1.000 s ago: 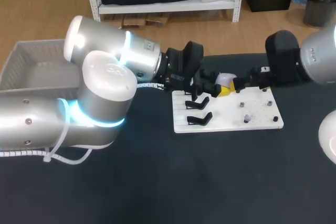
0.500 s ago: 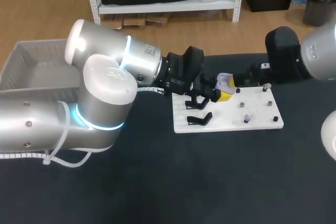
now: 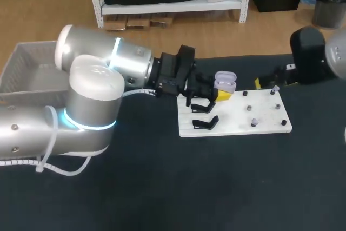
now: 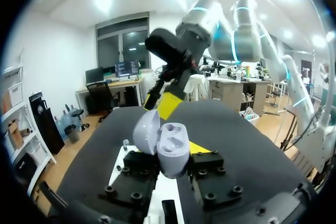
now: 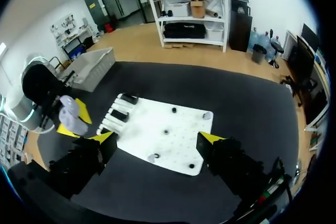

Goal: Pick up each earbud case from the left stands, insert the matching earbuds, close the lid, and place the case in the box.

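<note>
Left arm (image 3: 94, 87) across left half of head view, drawn back leftward versus a second ago. Grey box (image 3: 32, 52) at upper left, well apart from case. White board (image 3: 227, 120) at centre, black stands (image 3: 205, 123) along its left edge. Right gripper (image 5: 157, 140) now backed off to upper right, fingers spread, nothing held. Left gripper (image 4: 172, 164) clamped on lilac earbud case (image 4: 169, 149), raised over board's upper left corner; lid up, sockets seemingly empty. Probably means lid-opening done, earbud insertion next.
</note>
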`<state>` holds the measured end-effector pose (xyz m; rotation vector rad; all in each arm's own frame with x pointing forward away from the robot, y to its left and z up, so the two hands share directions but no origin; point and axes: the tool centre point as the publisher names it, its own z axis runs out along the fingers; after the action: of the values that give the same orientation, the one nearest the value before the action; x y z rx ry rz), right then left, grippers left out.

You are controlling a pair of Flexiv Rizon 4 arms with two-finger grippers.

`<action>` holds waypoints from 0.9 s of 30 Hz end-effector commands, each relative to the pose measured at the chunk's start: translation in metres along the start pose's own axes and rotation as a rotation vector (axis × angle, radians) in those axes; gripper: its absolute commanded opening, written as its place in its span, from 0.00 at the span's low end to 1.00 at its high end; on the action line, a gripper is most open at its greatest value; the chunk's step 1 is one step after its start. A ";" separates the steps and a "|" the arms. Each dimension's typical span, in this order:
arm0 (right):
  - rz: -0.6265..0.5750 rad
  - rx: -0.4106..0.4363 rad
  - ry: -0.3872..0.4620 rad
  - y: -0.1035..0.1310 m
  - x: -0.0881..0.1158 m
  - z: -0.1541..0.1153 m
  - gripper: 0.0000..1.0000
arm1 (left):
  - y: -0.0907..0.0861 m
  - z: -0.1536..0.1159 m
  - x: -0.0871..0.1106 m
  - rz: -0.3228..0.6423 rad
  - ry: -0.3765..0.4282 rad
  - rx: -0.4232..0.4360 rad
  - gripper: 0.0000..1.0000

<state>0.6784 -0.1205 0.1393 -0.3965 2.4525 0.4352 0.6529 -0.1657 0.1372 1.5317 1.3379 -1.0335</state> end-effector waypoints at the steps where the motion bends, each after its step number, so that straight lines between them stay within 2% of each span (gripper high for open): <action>1: -0.037 0.111 0.000 -0.017 0.008 -0.001 1.00 | -0.009 -0.006 -0.003 0.008 -0.050 -0.029 0.00; 7: -0.129 0.166 0.042 -0.040 0.011 0.004 1.00 | 0.000 -0.005 -0.004 -0.002 -0.068 -0.034 0.00; 10: -0.197 0.180 0.097 -0.050 0.013 0.009 1.00 | 0.007 0.000 -0.001 -0.005 -0.068 -0.036 0.00; 12: -0.210 0.335 0.149 -0.055 0.013 0.013 1.00 | 0.011 0.003 0.001 -0.014 -0.050 -0.043 0.00; 20: -0.210 0.335 0.149 -0.055 0.013 0.013 1.00 | 0.016 0.014 0.006 -0.021 -0.010 -0.065 0.00; 25: -0.210 0.335 0.149 -0.055 0.013 0.013 1.00 | 0.019 0.012 0.003 -0.016 -0.024 -0.074 0.00; 27: -0.198 0.316 0.153 -0.059 0.017 0.021 1.00 | 0.019 0.011 0.000 -0.008 -0.022 -0.075 0.00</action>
<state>0.6992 -0.1687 0.1085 -0.5851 2.5604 0.0037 0.6721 -0.1781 0.1343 1.4601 1.3602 -0.9950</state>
